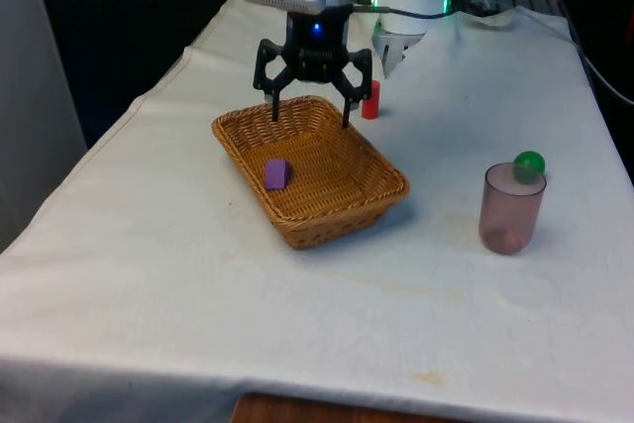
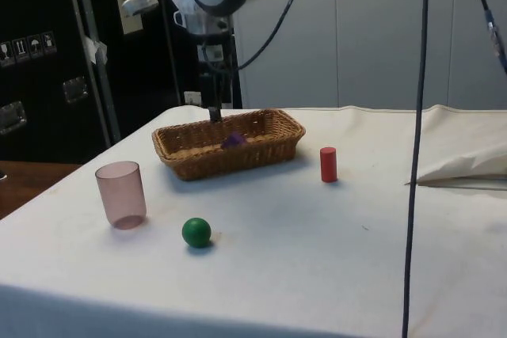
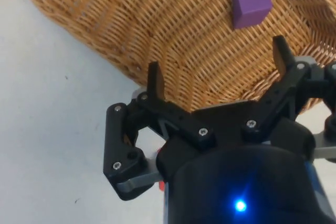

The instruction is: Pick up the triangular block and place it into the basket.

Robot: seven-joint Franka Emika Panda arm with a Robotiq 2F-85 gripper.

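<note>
Block: small purple rectangular block is lying inside the woven wicker basket, toward its near end.
Gripper: black two-finger gripper is hovering over the basket's far rim, spread wide, holding nothing.
Surroundings: red cylinder, green ball and pink translucent cup are standing clear.

Purple block lies inside woven wicker basket, on its floor toward the front view's left wall. Basket rectangular, upright, set mid-table, skewed to the table's edges
</note>
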